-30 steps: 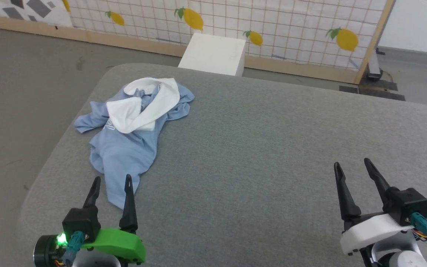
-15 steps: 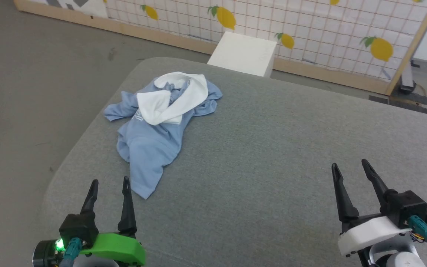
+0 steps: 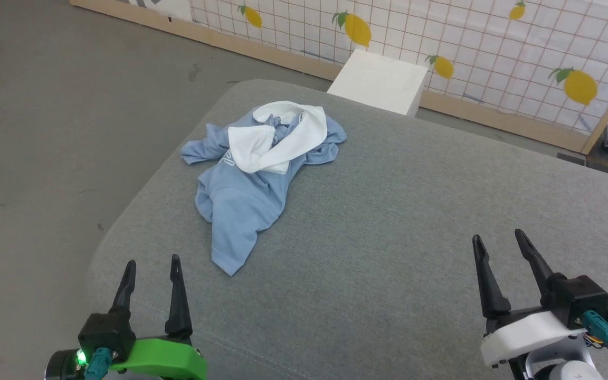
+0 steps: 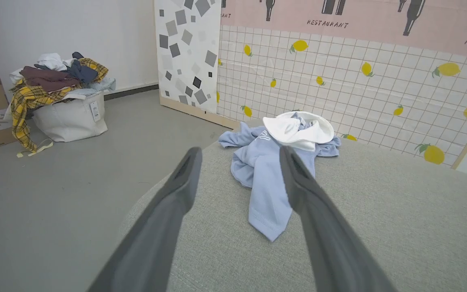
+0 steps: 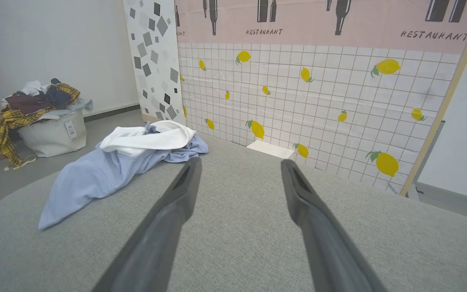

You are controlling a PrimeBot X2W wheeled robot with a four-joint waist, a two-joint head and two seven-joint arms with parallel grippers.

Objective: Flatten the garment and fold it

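The garment point(image 3: 246, 200), a light blue polo shirt with white lining turned out, lies crumpled near the far left corner of the grey padded table point(image 3: 388, 237). It also lies ahead of the fingers in the left wrist view point(image 4: 266, 178) and off to the left in the right wrist view point(image 5: 108, 170). My left gripper point(image 3: 152, 264) hovers open at the near left edge, just short of the shirt's nearest tip. At the near right my right gripper point(image 3: 496, 237) stands open, far from the shirt. Both hold nothing.
A white box point(image 3: 380, 82) stands on the floor behind the table, before a lemon-patterned screen point(image 3: 494, 53). A white basket heaped with clothes point(image 4: 61, 101) sits on the floor to the left. The table's left edge drops off close beside the shirt.
The head camera has swung left, so the whole scene shifted right in the picture. The shirt lies as before and both grippers stay open but have swung left with the view.
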